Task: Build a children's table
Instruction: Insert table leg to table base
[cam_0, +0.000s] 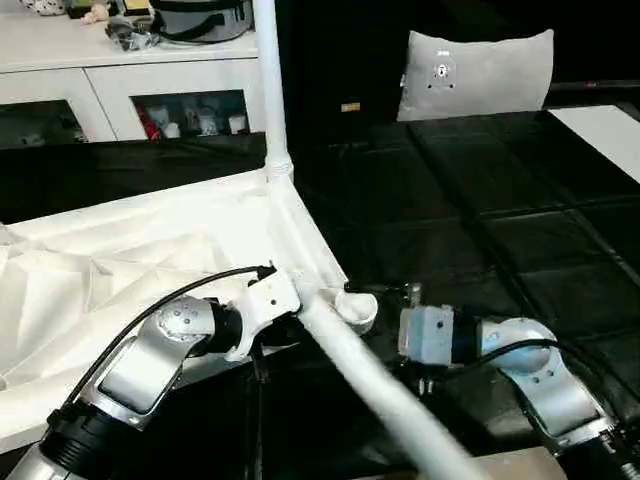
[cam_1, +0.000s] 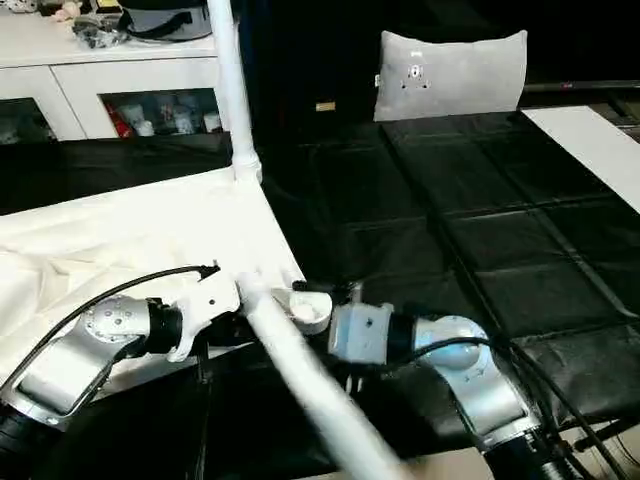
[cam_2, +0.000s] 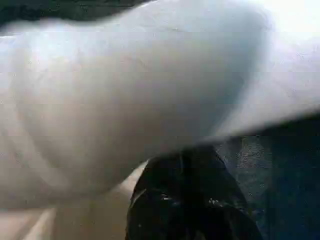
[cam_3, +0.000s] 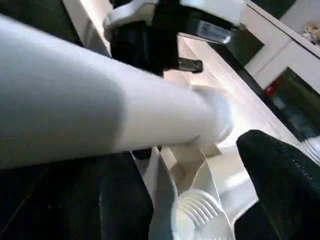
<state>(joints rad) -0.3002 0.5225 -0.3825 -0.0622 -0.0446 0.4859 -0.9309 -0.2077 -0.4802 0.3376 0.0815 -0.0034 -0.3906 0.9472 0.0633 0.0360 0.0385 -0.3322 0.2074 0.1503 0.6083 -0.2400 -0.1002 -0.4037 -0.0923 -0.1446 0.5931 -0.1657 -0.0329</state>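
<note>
The white tabletop (cam_0: 120, 260) lies upside down on the black mat, ribbed side up. One white leg (cam_0: 268, 90) stands upright in its far corner socket. A second leg (cam_0: 380, 385) slants from the near right corner toward the camera. My left gripper (cam_0: 298, 303) is shut and empty beside this leg close to its end (cam_3: 212, 112), which lies just beside the threaded round socket (cam_0: 357, 306), not in it. My right gripper (cam_3: 200, 200) is open, with one black finger (cam_3: 280, 175) on each side of that socket.
A grey cushion (cam_0: 478, 72) leans at the back of the mat. White cabinets (cam_0: 130, 95) with cluttered shelves stand at the back left. A white board (cam_0: 605, 130) lies at the right edge. Black mat (cam_0: 480, 220) stretches to the right of the tabletop.
</note>
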